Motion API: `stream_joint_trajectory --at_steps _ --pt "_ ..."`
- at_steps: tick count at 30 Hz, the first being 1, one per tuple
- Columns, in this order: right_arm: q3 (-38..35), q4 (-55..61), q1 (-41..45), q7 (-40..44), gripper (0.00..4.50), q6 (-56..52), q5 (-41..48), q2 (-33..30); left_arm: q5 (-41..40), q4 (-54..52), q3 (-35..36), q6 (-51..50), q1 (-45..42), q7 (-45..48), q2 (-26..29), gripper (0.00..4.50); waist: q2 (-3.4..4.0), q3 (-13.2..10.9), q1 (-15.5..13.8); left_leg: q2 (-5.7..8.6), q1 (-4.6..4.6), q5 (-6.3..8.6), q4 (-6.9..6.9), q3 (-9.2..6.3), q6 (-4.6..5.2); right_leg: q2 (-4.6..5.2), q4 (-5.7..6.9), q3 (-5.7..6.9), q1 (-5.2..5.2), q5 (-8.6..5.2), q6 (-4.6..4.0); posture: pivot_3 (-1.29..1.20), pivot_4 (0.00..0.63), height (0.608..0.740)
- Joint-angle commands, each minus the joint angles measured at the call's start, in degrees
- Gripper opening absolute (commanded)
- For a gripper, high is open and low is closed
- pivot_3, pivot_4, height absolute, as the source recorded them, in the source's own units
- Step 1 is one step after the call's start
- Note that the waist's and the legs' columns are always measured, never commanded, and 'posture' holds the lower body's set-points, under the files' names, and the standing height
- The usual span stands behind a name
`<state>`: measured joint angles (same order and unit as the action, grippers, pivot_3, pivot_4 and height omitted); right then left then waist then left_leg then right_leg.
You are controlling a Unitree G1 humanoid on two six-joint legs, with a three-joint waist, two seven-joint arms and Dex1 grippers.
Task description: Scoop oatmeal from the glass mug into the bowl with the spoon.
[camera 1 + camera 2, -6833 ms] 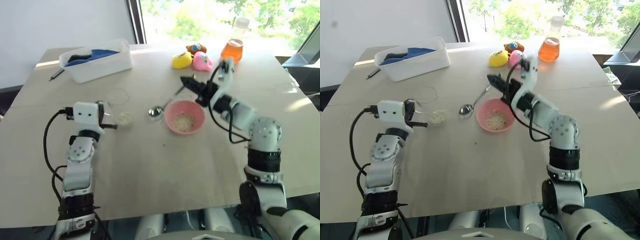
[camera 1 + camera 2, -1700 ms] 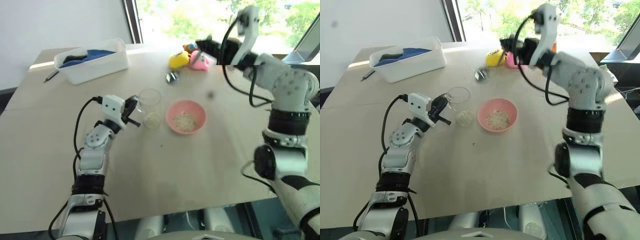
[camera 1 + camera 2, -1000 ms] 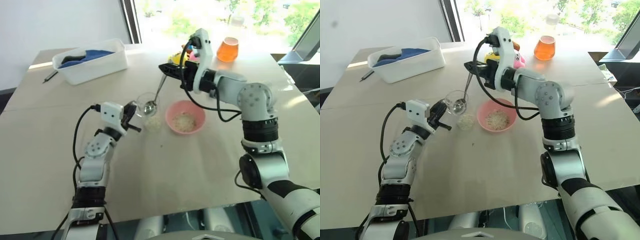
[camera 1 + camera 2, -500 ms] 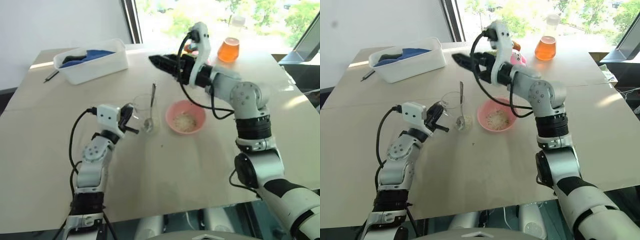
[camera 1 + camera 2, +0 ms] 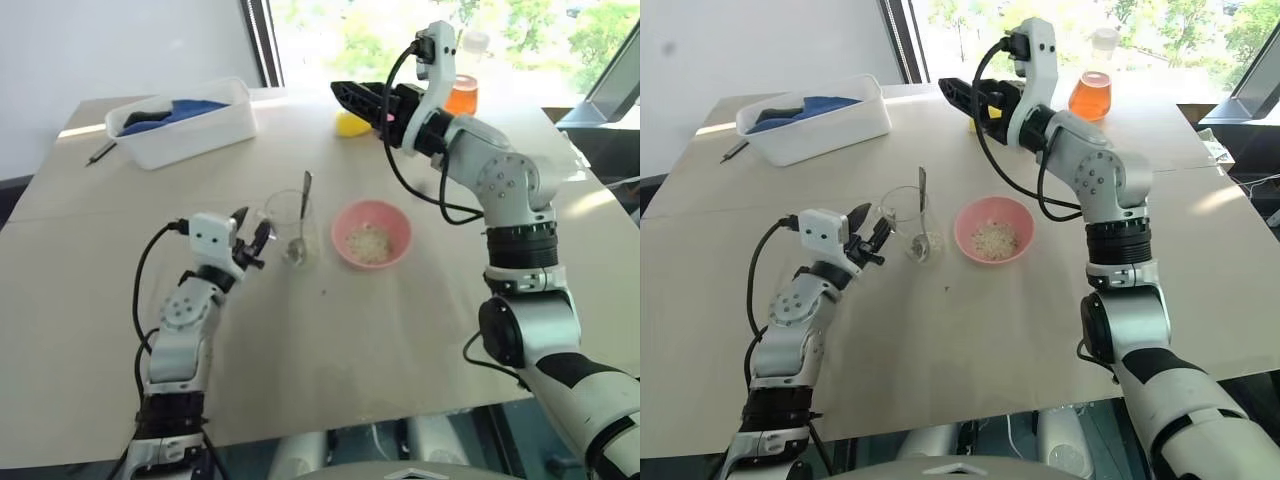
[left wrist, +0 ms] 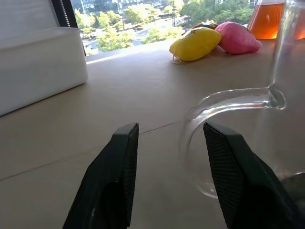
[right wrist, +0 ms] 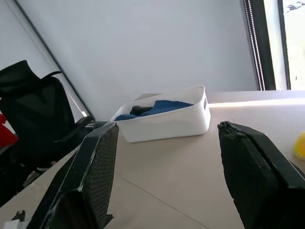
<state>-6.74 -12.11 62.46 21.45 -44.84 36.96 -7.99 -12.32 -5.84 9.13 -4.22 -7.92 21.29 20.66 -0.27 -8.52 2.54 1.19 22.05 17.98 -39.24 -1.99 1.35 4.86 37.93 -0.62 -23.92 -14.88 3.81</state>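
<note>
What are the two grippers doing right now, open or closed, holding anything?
Left gripper: open, holding nothing, beside the glass mug handle.
Right gripper: open, holding nothing; the spoon stands in the mug.

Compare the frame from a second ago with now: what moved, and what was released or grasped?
The right gripper has let go of the spoon, which now stands in the glass mug, and has pulled up and away, open and empty. The left gripper has opened off the mug's handle and sits just beside it. The bowl with its oatmeal and the white tub stayed put.
</note>
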Motion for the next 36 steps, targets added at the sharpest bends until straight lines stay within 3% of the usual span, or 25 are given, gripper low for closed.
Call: stream_joint_trajectory --at_steps 1,9,15,18,19,20,23,27,31,36 --pt "-1.2 3.0 0.3 0.8 3.36 0.3 0.4 -1.2 -1.8 -6.5 1.2 -1.1 2.5 1.4 1.3 2.33 0.00 0.0 0.0 -0.01 0.00 0.00 0.01 0.00 0.00 0.02 0.01 -0.01 0.00 0.00 0.00 0.00 0.150 0.740" --pt "-0.4 8.4 -10.4 10.7 3.36 2.4 0.0 -9.7 -6.0 -18.1 5.3 -5.6 13.1 2.1 3.0 2.33 0.00 0.0 -0.4 -0.03 0.03 0.03 0.02 -0.01 0.04 0.09 -0.07 -0.02 0.03 0.00 0.00 0.00 0.150 0.740" --pt "0.3 9.3 -23.3 17.5 3.36 11.5 -4.9 -15.3 -8.9 -29.2 7.4 -8.6 23.7 3.4 4.0 2.33 0.00 0.0 -0.3 -0.13 -0.01 0.03 0.06 0.04 0.05 0.05 -0.07 -0.10 0.04 0.00 0.00 0.00 0.150 0.740" --pt "-0.7 12.1 -30.5 19.0 3.99 14.2 -6.0 -17.8 -6.8 -31.3 7.3 -8.0 27.2 2.5 3.7 2.40 0.00 0.0 -0.8 -0.14 -0.02 0.03 0.05 0.05 0.05 0.06 -0.09 -0.10 0.07 0.00 0.00 0.00 0.150 0.740" --pt "-1.2 13.0 -33.2 18.7 4.47 15.3 -6.3 -17.9 -4.5 -30.6 6.9 -7.0 27.8 1.4 3.3 2.88 0.00 0.0 -0.8 -0.14 -0.04 0.03 0.05 0.02 0.06 0.06 -0.11 -0.09 0.13 0.00 0.00 0.00 0.150 0.740" --pt "-1.5 13.7 -34.9 18.6 4.50 16.0 -6.5 -18.0 -2.9 -30.1 6.6 -6.3 28.0 0.7 3.0 3.11 0.00 0.0 -1.0 -0.15 -0.08 0.04 0.05 0.02 0.06 0.05 -0.13 -0.09 0.16 0.00 -0.01 0.00 0.150 0.740" --pt "-1.5 16.5 -44.1 18.6 4.50 24.2 -9.9 -17.3 -0.5 -28.0 5.0 -4.9 27.6 -0.8 1.4 4.48 -0.01 0.0 -1.5 -0.13 -0.14 0.04 0.04 0.06 0.07 0.03 -0.11 -0.10 0.20 0.00 0.00 0.00 0.150 0.740" --pt "-2.9 19.8 -54.5 17.7 4.50 28.7 -11.1 -16.3 2.5 -26.5 3.4 -6.2 27.6 -2.6 0.4 4.48 0.01 0.0 -1.9 -0.15 -0.18 0.04 0.02 0.07 0.07 -0.02 -0.09 -0.10 0.24 0.00 0.00 0.00 0.150 0.740" --pt "-2.3 23.8 -65.3 20.9 4.50 32.4 -11.4 -17.0 -1.1 -26.8 1.8 -6.7 30.4 1.6 0.2 4.48 -0.01 0.0 -1.8 -0.16 -0.20 0.06 0.04 0.07 0.08 -0.03 -0.15 -0.12 0.28 -0.01 0.00 0.00 0.150 0.740" --pt "-2.4 27.5 -72.9 22.1 4.50 35.5 -11.8 -17.2 -2.2 -25.2 1.3 -4.6 34.3 6.2 1.5 4.48 -0.01 0.0 -1.7 -0.30 -0.39 0.20 0.04 0.14 0.32 -0.12 -0.15 -0.16 0.44 -0.01 -0.01 0.00 0.150 0.740"
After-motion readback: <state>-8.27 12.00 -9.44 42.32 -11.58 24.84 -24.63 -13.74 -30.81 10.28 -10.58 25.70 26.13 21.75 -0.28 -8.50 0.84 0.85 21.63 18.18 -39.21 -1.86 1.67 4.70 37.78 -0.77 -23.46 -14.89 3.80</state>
